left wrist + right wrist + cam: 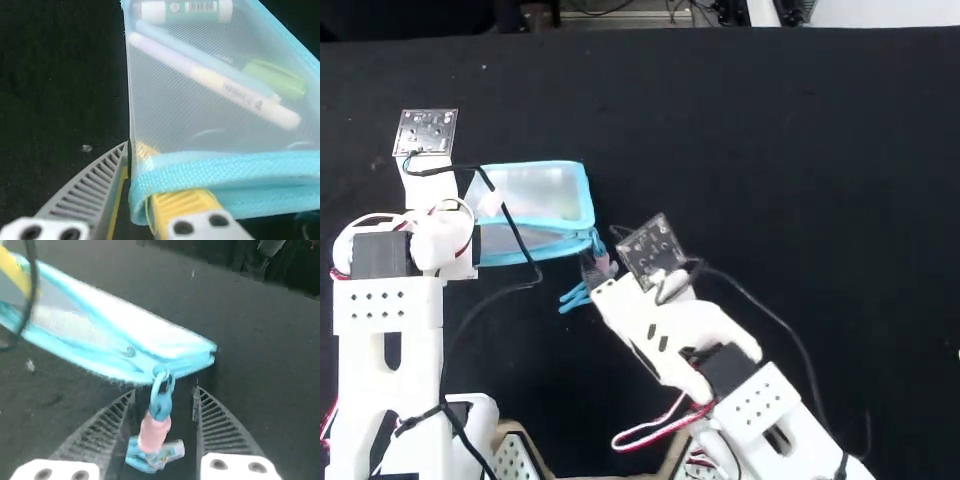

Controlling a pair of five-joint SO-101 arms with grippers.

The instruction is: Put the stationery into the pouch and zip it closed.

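"On the black surface (770, 150), where did the pouch (535, 195) lie?"

"Left of the middle in the high view, between the two arms. It was clear with pale blue trim, and the stationery was already inside it: a white pen (215, 87), a pale blue pen (175, 45), a green marker (275, 80) and a tube with a green label (185, 9) against one edge."

"And the left claw (132, 150)?"

"Clenched on the pouch's blue-trimmed corner, a grey jaw on one side of the fabric and a yellow one on the other."

"The right claw (164, 391)?"

"Released. Its ribbed jaws stood apart at the other corner of that same zipped edge. The zipper pull (155, 427), a blue ring with a pink charm below it, was between them and seemed to touch neither jaw."

"Was the zip drawn shut?"

"The slider (161, 374) sat at the very end of the pouch by the right claw, but whether the whole opening was closed could not be told."
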